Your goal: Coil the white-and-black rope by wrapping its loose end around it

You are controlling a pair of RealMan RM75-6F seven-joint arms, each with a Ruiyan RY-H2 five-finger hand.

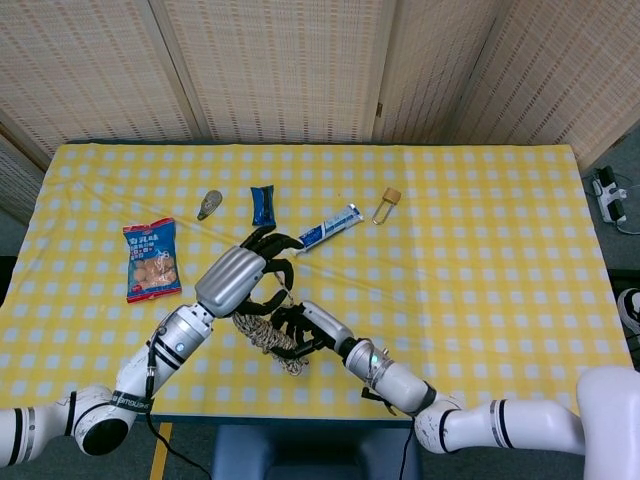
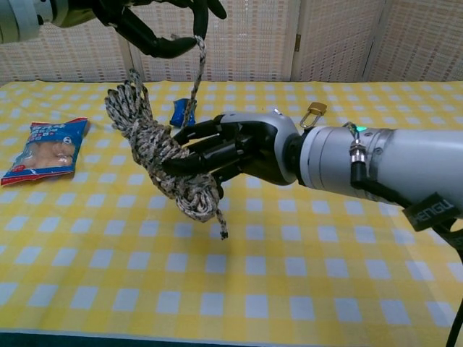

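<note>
Looking from the head view, the left hand [image 1: 238, 279] sits just behind the rope bundle [image 1: 262, 334], which the right hand [image 1: 305, 326] grips above the table. In the chest view, the left hand [image 2: 155, 25] pinches the loose end [image 2: 195, 69] directly above the slanted bundle [image 2: 155, 155]; its grip seems firm.

The right hand [image 2: 217, 148] is gripping the rope bundle [image 2: 155, 155] above the counter [image 2: 304, 267], while the left hand [image 2: 155, 25] is pinching its loose end [image 2: 197, 61] higher up.

We see bare checked table [image 1: 480, 250] open to the right; behind the hands lie toothpaste tube [image 1: 328, 226], blue packet [image 1: 262, 204] and padlock [image 1: 387, 204], snack bag [image 1: 151, 260] leftward
</note>
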